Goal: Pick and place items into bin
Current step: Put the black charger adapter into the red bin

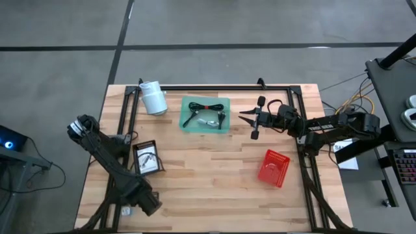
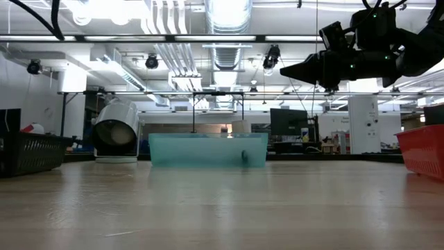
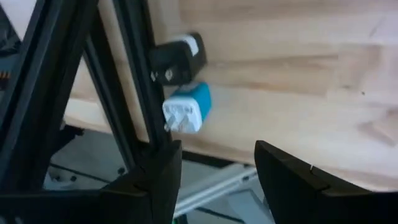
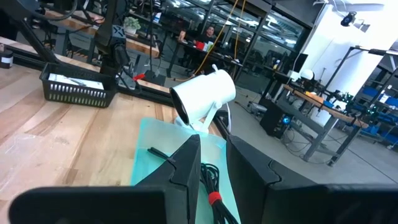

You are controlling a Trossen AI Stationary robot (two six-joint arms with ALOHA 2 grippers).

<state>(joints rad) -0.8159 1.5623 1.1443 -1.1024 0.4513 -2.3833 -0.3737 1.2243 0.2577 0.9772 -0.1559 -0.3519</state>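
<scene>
At the near edge of the table [image 1: 214, 195] the left gripper [image 1: 148, 207] is moving just inside the black frame [image 1: 305, 175], by the near left corner. Its fingers [image 3: 292, 180] are partly open and nothing is held. A blue plug [image 3: 186, 107] and a black adapter [image 3: 177, 57] are seen by the frame bar just beyond them.

Further in, a black basket [image 1: 147, 158] sits on the left and a red basket [image 1: 273, 167] on the right, well apart. A broad strip of bare wood is left between them, running up the middle of the table.

Beyond that strip lies the teal tray [image 1: 185, 127], close to the far frame bar. In it are seen a cable [image 1: 205, 106] with a red tie, a short black cable and a small white item.

The right gripper [image 1: 250, 117] is held just beside the tray's right edge, apart from it and raised well above the table in the low view. It is pointed toward the tray. Its fingers [image 4: 186, 168] are parted only narrowly and nothing is gripped. The black cables are seen between and past them in the right wrist view, so the items lie ahead of the tips and lower down.

Farthest back on the left, a hollow white cylinder stands just beside the tray, near the far frame bar.
</scene>
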